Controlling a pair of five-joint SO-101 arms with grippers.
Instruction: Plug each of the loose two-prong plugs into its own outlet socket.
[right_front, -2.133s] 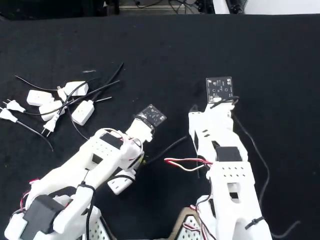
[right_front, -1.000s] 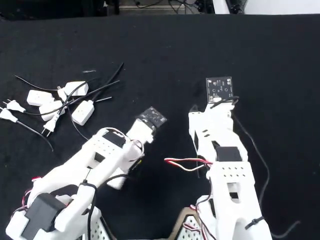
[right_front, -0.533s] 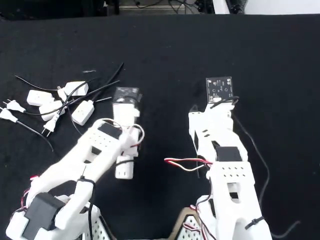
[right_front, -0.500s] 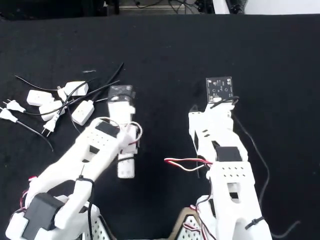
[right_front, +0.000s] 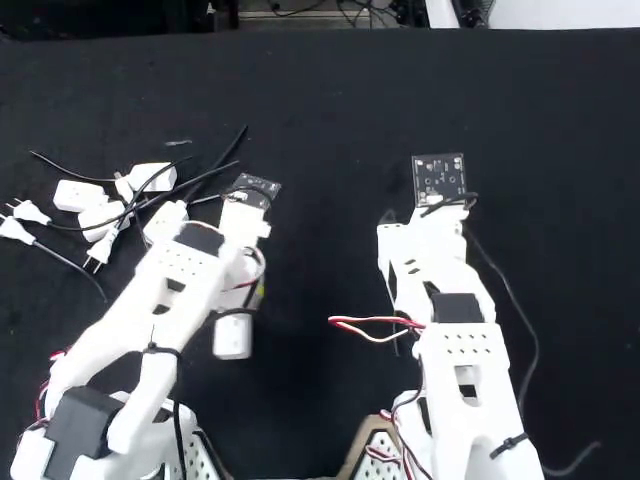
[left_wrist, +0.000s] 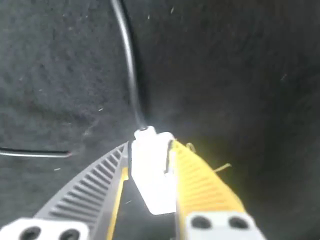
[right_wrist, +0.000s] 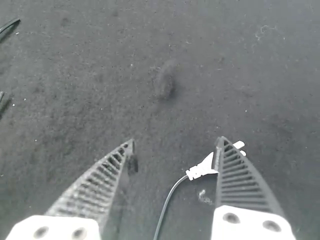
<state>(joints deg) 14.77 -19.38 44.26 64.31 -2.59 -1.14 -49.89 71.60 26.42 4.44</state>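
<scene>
1. The left end effector (left_wrist: 149, 146) pinches a white socket block (left_wrist: 152, 175) between its grey finger and its yellow one, jaws narrowed to the block's width. A black cord (left_wrist: 127, 65) leaves the block's far end and runs straight ahead of the fingertips over the black surface (left_wrist: 240, 75).
2. The right end effector (right_wrist: 175, 144) stands spread wide and grips nothing. A small white two-prong plug (right_wrist: 201, 171) lies against the inner edge of one finger. Its thin black lead (right_wrist: 167, 205) curls back toward the wrist.
3. The high view adds what the wrist cameras miss. The white socket block shows below the left arm, pale against the dark cloth. A heap of loose plugs and sockets (right_front: 110, 205), tangled in black leads, lies just off the outer side of the left end effector and well apart from the right one.
4. Whether the white socket block touches the surface or hangs just above it cannot be told from either view.
</scene>
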